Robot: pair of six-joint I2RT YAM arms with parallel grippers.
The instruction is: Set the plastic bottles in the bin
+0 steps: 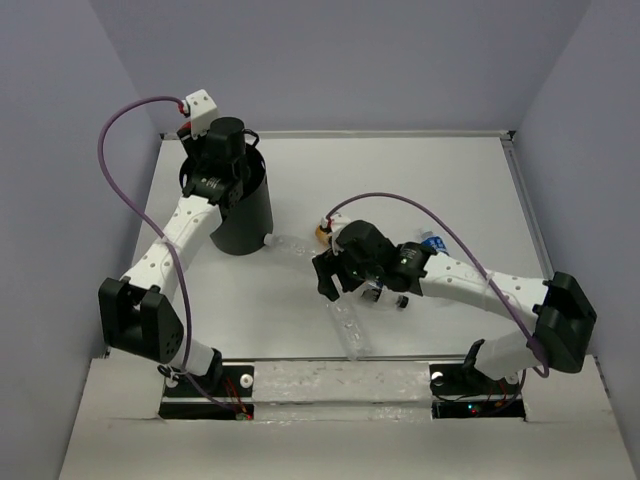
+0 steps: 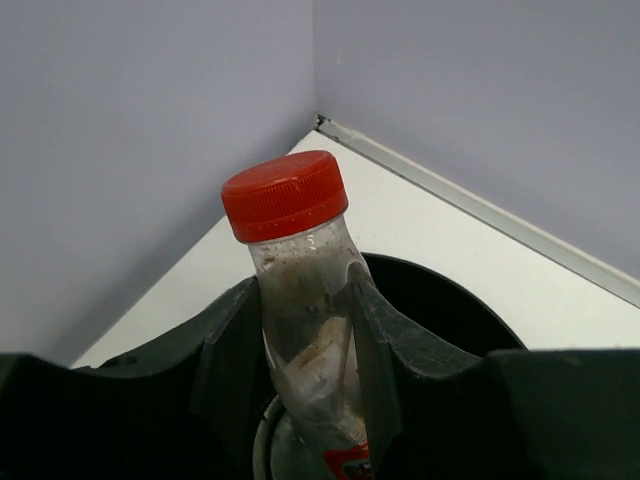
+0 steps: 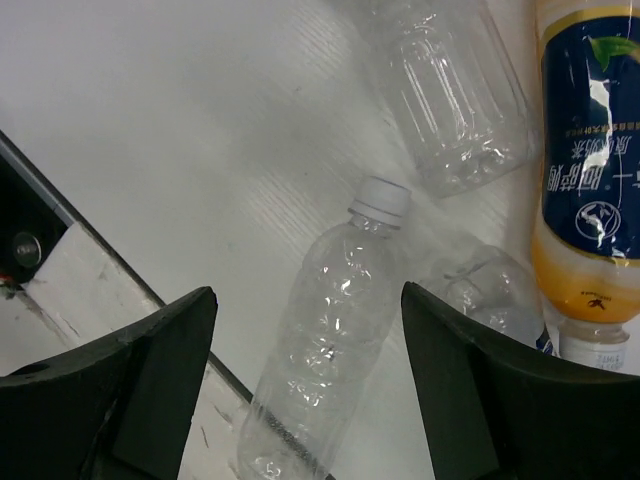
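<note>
My left gripper (image 1: 222,150) hangs over the mouth of the tall black bin (image 1: 245,225). In the left wrist view it (image 2: 305,300) is opening around a crushed clear bottle with a red cap (image 2: 290,200), above the bin's rim (image 2: 450,300). My right gripper (image 1: 330,278) is open over the table's middle. In the right wrist view it (image 3: 308,300) hovers above a clear bottle with a white cap (image 3: 330,340), which lies between the fingers and apart from them. This bottle also shows in the top view (image 1: 350,325).
Another clear bottle (image 3: 445,90), a crushed clear one (image 3: 490,290) and an orange bottle with a blue label (image 3: 590,180) lie close by. A clear bottle (image 1: 285,245) lies beside the bin. A blue-labelled bottle (image 1: 432,240) lies behind the right arm. The table's front edge (image 3: 90,280) is near.
</note>
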